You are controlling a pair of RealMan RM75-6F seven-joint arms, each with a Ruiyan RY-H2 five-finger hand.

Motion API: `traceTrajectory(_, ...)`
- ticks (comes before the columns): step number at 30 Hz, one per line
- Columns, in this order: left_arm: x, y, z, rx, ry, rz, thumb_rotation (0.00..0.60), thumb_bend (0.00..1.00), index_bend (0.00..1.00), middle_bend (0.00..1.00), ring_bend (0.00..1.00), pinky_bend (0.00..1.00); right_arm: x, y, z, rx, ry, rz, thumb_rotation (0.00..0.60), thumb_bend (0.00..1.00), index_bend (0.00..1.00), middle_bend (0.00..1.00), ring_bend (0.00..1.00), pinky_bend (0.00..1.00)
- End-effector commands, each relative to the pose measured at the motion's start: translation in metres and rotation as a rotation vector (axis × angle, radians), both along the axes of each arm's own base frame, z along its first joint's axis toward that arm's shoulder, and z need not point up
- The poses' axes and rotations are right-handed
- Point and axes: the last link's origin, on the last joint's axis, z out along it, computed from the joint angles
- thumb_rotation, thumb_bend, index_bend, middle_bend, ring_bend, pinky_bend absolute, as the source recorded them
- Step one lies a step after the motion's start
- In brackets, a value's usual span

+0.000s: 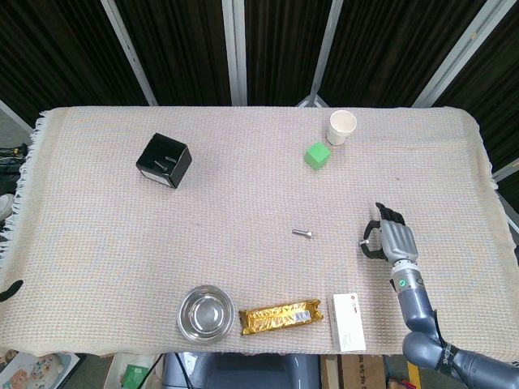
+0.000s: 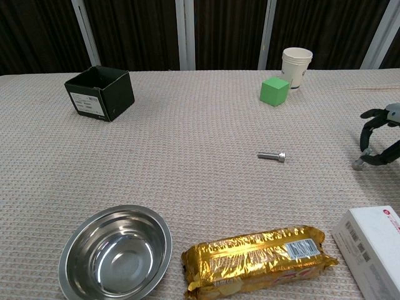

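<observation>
My right hand [image 1: 391,240] hovers low over the woven cloth at the right side of the table, also seen at the right edge of the chest view [image 2: 378,137]. Its fingers curve in a loose C with the thumb apart, and a small metal bolt is held between them. Another small metal bolt [image 1: 303,233] [image 2: 272,155] lies on the cloth well to the hand's left. A white carton [image 1: 348,322] [image 2: 375,247] lies near the front edge, just in front of the hand. My left hand shows only as a dark fingertip at the left edge of the head view.
A green cube [image 1: 317,156] [image 2: 274,91] and a paper cup [image 1: 341,127] stand at the back. A black open box [image 1: 164,160] sits at the back left. A steel bowl [image 1: 205,314] and a gold biscuit pack [image 1: 280,317] lie along the front edge.
</observation>
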Motion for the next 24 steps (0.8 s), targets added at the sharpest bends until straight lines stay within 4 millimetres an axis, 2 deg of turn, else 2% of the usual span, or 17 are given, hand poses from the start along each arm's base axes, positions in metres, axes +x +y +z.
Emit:
traceTrajectory(1, -0.0001, 0.0001, -0.0002, -0.001, 0.0, 0.0, 0.6, 0.04, 0.17, 0.11, 0.01, 0.01, -0.0003, -0.0007, -0.0002, 0.001, 0.001, -0.005, 0.6, 0.35, 0.59, 0.01, 0.01, 0.02)
traceTrajectory(18, 0.0004, -0.0001, -0.0007, -0.01, -0.003, -0.004, 0.6, 0.04, 0.17, 0.11, 0.01, 0.01, 0.0002, -0.0005, 0.0031, 0.016, 0.02, -0.009, 0.6, 0.35, 0.5, 0.01, 0.0, 0.02)
traceTrajectory(24, 0.0, -0.0002, 0.0008, -0.002, -0.006, -0.004, 0.6, 0.04, 0.17, 0.11, 0.01, 0.01, 0.0044, 0.0001, 0.0066, 0.014, 0.016, -0.003, 0.6, 0.35, 0.42, 0.01, 0.0, 0.0)
